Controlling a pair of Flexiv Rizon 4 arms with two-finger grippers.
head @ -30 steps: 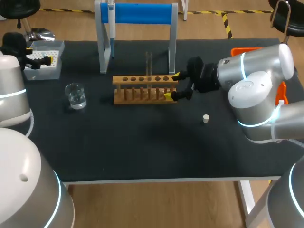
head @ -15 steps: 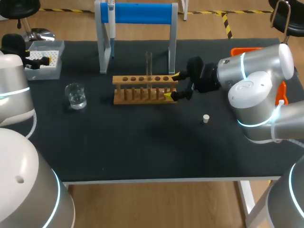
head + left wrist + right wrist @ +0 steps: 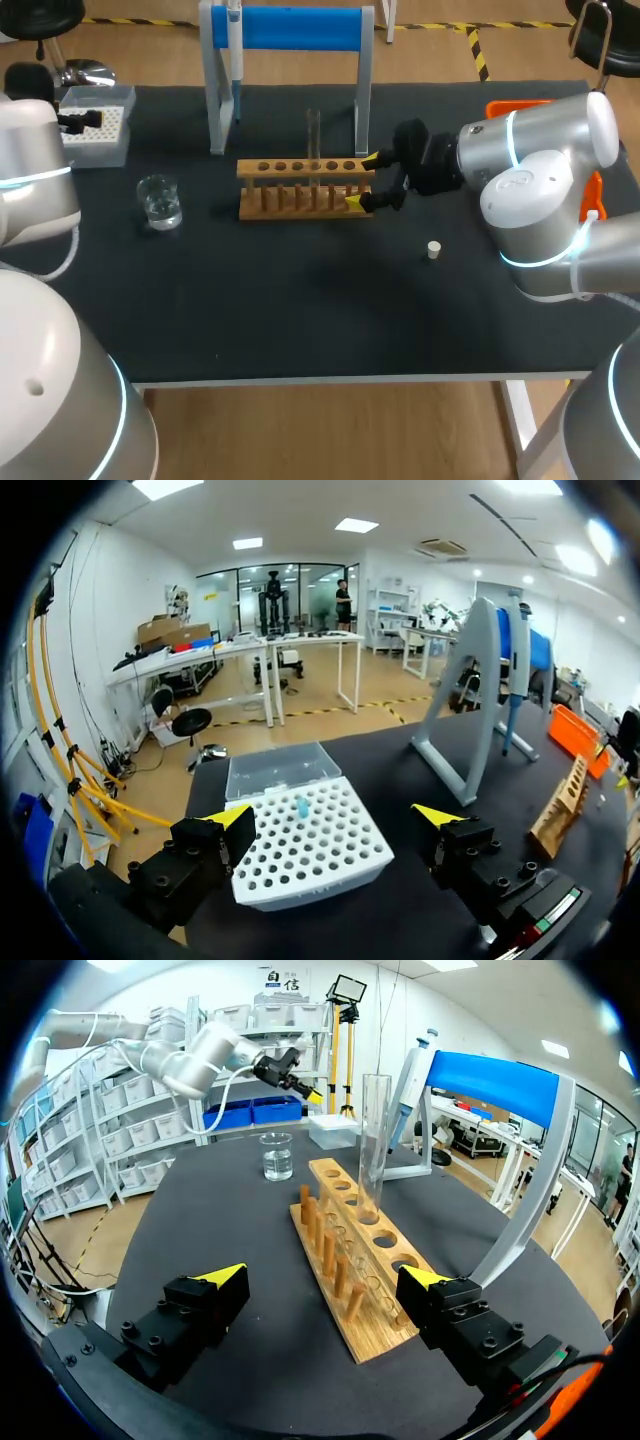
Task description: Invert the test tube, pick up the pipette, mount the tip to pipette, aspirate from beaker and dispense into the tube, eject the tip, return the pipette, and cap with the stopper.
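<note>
Black matting covered the table point(image 3: 300, 310), and the two grey arms came in from the frame's sides. The blue-barred stand point(image 3: 290, 28) stood at upper centre with the pipette point(image 3: 235, 45) hanging on its left post, not yet taken. Below it, mid-frame, sat the wooden rack point(image 3: 300, 190), with the right gripper point(image 3: 362, 179) at its right end, jaws apart on either side of that end and clamped on nothing. That arm had not shifted over the last second. The left gripper point(image 3: 80, 120) had drifted up and left, from the near edge of the tip box point(image 3: 105, 140) to over its top at the frame's upper left. In its wrist view the box lay just ahead of and between the fingers, jaws wide apart and empty. The beaker point(image 3: 160, 200) stood left of the rack. The test tube point(image 3: 313, 135) stood upright in a rack hole, mouth up by the look of the right wrist view, so the inversion seemed done and fetching the pipette was probably next. The white stopper point(image 3: 433, 249) lay alone right of centre.
</note>
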